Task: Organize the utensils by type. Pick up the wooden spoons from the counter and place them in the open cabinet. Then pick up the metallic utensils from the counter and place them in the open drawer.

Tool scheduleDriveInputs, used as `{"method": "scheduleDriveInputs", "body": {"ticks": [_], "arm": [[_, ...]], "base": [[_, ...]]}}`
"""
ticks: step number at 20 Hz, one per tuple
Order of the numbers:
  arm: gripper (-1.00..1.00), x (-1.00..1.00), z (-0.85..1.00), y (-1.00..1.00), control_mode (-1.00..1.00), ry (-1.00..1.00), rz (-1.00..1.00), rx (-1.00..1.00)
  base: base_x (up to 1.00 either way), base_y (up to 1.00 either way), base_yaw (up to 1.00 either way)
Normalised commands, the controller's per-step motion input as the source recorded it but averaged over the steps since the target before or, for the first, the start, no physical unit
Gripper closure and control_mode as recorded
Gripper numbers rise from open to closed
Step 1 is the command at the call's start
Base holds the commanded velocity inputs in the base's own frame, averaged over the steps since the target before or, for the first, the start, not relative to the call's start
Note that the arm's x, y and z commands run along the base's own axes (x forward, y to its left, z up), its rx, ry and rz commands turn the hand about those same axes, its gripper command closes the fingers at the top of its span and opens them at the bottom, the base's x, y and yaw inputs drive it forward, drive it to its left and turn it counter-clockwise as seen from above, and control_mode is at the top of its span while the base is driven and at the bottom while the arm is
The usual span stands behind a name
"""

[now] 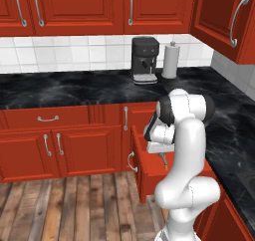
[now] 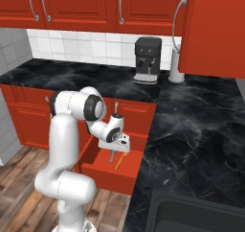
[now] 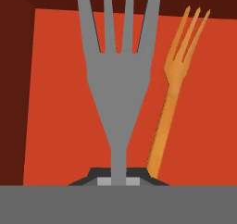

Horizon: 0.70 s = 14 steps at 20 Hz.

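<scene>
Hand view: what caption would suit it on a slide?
Gripper holds a grey fork over the open drawer, an orange fork lying inside.

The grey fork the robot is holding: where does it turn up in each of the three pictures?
Left base view: grey fork hangs lower centre-right, below the hand, over the open drawer.
Right base view: a short grey stub at centre, under the hand, pointing into the drawer.
Hand view: it rises up the middle from the fingers, tines upward.
Shared landmark: the orange fork lying in the drawer beside it.
</scene>
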Motion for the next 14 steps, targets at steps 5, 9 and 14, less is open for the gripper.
{"method": "scheduleDriveInputs", "body": {"ticks": [5,9,14], "arm": [[1.00,0.24,-0.29,0.03,-1.00,-0.03,0.00,0.00],[1.00,0.22,-0.38,0.04,-1.00,-0.02,-0.01,0.00],[1.00,0.25,-0.34,0.02,-1.00,-0.01,-0.01,0.00]], "base": [[0.00,0.00,0.00],[0.00,0.00,0.00],[0.00,0.00,0.00]]}}
